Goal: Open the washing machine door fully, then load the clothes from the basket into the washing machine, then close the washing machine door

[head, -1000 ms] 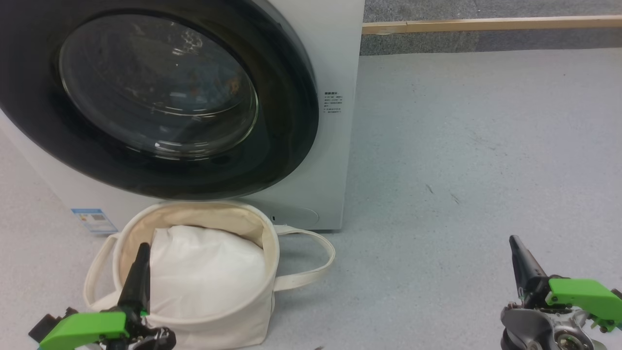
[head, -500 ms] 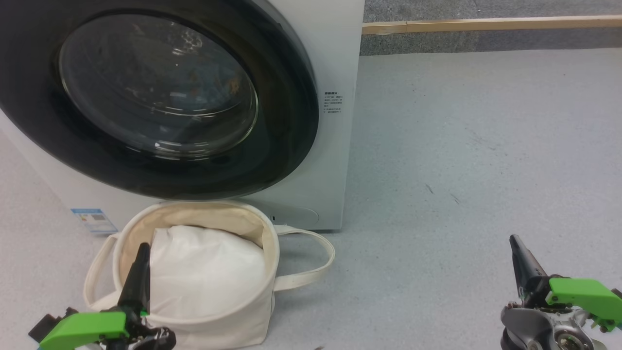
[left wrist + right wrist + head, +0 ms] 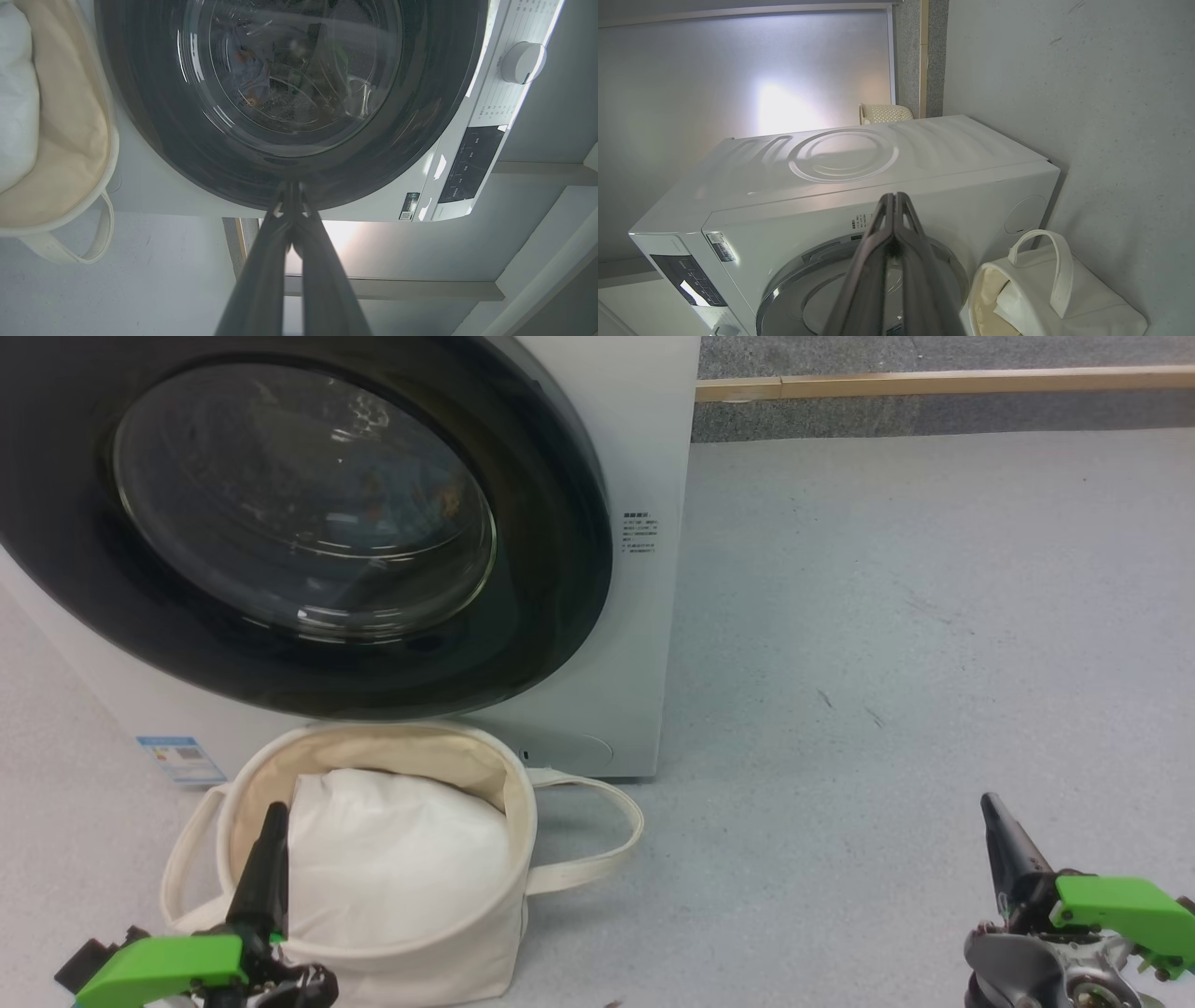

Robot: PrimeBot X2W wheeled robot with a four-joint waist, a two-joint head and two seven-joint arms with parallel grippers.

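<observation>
The white washing machine (image 3: 644, 457) stands ahead with its round black-rimmed door (image 3: 541, 616) lying flat against the front. Behind the door glass I make out blue and orange-brown clothes (image 3: 448, 504) in the drum, the same clothes (image 3: 247, 74) showing in the left wrist view. In front of the machine sits the cream basket (image 3: 448, 952), holding a plain white bundle (image 3: 392, 859). My left gripper (image 3: 271, 821) is shut, high above the basket, at about the height of the door. My right gripper (image 3: 991, 812) is shut above the bare floor at the lower right.
Grey floor (image 3: 887, 616) stretches to the machine's right up to a wooden strip (image 3: 934, 381) along the wall. One basket handle (image 3: 607, 840) loops out to the right. The control panel and dial (image 3: 521, 63) sit on the machine's front.
The right gripper has sunk slightly in the head view. Everything else stays as it was.
</observation>
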